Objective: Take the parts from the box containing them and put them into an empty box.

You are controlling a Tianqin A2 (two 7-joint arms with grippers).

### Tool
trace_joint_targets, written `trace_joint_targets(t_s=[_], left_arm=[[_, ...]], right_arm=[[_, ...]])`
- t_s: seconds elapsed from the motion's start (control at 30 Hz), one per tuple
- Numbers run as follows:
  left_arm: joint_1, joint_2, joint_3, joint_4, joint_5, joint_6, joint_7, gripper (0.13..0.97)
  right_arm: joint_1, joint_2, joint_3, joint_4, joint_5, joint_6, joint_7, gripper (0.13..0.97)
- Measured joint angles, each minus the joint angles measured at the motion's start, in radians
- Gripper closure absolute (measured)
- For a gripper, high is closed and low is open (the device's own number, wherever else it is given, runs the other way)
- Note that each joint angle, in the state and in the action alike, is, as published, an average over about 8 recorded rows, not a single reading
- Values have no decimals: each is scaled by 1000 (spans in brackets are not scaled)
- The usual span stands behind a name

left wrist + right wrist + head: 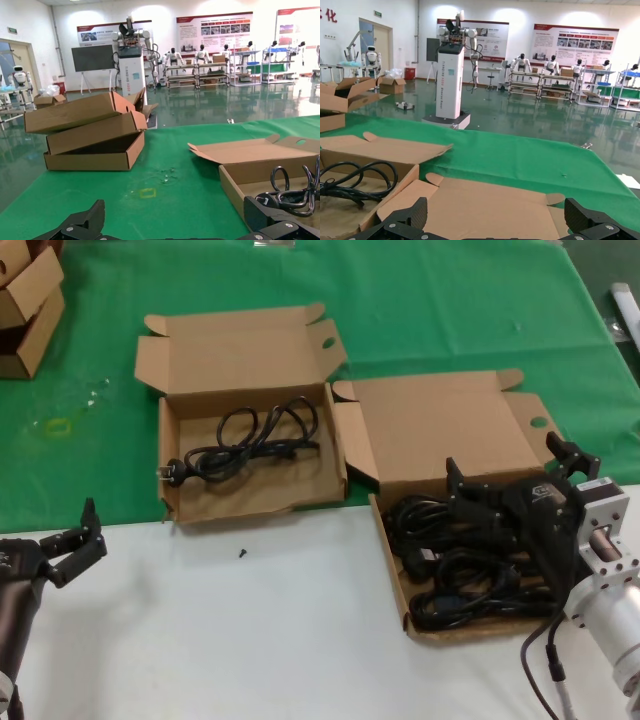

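Your right gripper (478, 502) sits low right of the frame, fingers spread wide, hovering over the tangle in the box containing them (392, 570). Biggest risk I'd guess: those cords (460, 575) are piled and looped through each other, so closing on one loop could drag two or three up together, or snag a plug on the low wall and shift the whole carton. The pile looks like thin glossy black coils, floppy stuff that'll dangle and swing.

Your left gripper (72, 540) is parked lower left, also spread, holding nothing.

Farther up, centre of the frame, the other box (170, 475) isn't really empty: one coiled cord (250, 440) with its plug lies flat inside, lid folded back
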Motion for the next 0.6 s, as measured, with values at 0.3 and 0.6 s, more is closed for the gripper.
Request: trace_joint_targets(t_s=[0.3, 0.6], left_arm=[[0, 0, 0, 0, 0, 0, 0, 132], [0, 0, 0, 0, 0, 0, 0, 132]], right_arm=[[0, 0, 0, 0, 0, 0, 0, 129], [0, 0, 0, 0, 0, 0, 0, 129]])
